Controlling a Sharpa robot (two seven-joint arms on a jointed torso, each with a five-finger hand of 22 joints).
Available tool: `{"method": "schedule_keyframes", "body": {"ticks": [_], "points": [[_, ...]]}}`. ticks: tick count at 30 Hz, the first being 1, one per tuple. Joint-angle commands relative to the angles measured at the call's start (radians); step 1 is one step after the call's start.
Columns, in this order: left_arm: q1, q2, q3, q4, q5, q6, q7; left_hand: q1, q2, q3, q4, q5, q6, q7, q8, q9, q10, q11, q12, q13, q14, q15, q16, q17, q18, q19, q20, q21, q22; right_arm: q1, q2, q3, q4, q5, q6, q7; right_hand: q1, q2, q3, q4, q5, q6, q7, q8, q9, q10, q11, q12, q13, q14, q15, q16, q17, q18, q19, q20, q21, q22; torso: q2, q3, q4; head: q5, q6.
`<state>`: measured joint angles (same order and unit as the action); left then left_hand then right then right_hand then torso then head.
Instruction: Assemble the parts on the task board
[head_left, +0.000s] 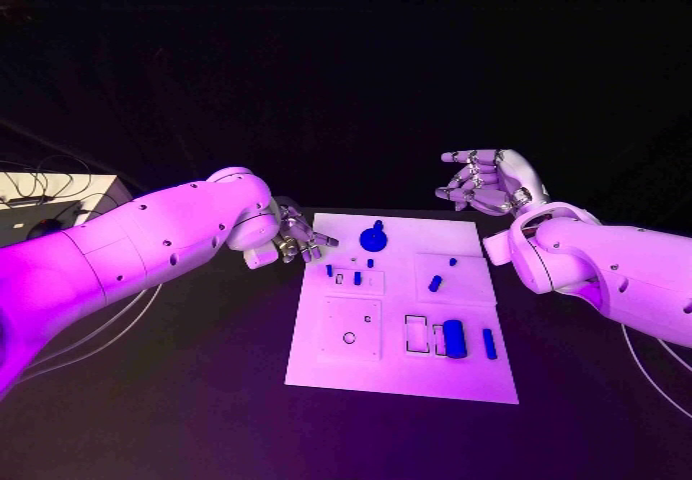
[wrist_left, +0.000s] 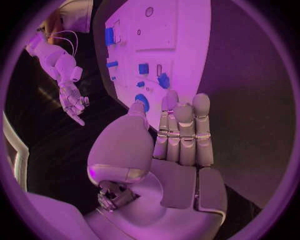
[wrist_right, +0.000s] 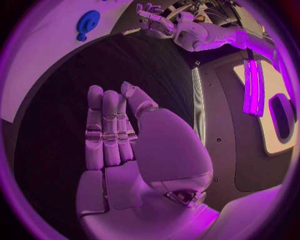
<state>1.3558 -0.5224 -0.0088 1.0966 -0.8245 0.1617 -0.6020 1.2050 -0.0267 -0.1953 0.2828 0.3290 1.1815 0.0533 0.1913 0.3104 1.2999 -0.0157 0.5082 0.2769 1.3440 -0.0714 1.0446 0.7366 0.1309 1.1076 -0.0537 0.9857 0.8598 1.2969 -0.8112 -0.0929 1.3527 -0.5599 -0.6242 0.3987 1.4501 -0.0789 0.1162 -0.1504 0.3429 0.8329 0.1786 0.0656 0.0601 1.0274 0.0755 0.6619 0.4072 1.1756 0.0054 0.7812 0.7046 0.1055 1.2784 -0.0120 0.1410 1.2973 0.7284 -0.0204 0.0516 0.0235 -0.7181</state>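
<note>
While empty, both hands' fingers (wrist_left: 184, 130) apart.

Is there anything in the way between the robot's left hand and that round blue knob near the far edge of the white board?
Nothing visible blocks it. The left hand hovers empty at the board's left edge, and only bare white board lies between it and the round blue knob. The right hand is off beyond the far right corner.

Bare black table (head_left: 173, 400) is lying open round the task board (head_left: 389, 375). The left hand (head_left: 299, 241) is hovering at the board's far left corner, just beside the round blue part (head_left: 374, 238).
</note>
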Motion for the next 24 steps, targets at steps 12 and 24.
{"method": "schedule_keyframes", "body": {"ticks": [12,24], "points": [[0.005,0.083,0.002,-0.097,-0.022,0.253,-0.094,0.016,0.041,0.014,-0.036,0.02,-0.033,-0.008,0.02,0.142,-0.046,-0.013,0.158,0.183,0.038,-0.011,0.029,0.111,0.0,0.027,-0.012,0.068,0.067,-0.001,0.009,0.0,-0.003,-0.015,0.018,0.002,0.0,0.007,-0.004,-0.003,0.005,-0.008,0.016,0.0,0.0,-0.007,0.002,0.006,-0.003,-0.005,0.0,-0.004,0.001,0.019,0.001,0.002,-0.01,0.004,0.0,-0.0001,0.0002,0.001,-0.006],[0.006,0.113,-0.002,-0.137,-0.014,0.251,-0.099,0.006,0.043,0.039,-0.038,0.021,-0.029,-0.011,0.017,0.16,-0.042,-0.015,0.157,0.195,0.043,-0.012,0.032,0.124,-0.002,0.032,-0.012,0.077,0.075,-0.001,0.01,0.0,-0.002,-0.015,0.019,0.002,0.0,0.007,-0.004,-0.003,0.005,-0.008,0.016,0.0,0.0,-0.007,0.002,0.006,-0.003,-0.005,0.0,-0.004,0.001,0.019,0.001,0.002,-0.01,0.004,0.0,-0.0015,0.0005,-0.002,-0.009]]}}
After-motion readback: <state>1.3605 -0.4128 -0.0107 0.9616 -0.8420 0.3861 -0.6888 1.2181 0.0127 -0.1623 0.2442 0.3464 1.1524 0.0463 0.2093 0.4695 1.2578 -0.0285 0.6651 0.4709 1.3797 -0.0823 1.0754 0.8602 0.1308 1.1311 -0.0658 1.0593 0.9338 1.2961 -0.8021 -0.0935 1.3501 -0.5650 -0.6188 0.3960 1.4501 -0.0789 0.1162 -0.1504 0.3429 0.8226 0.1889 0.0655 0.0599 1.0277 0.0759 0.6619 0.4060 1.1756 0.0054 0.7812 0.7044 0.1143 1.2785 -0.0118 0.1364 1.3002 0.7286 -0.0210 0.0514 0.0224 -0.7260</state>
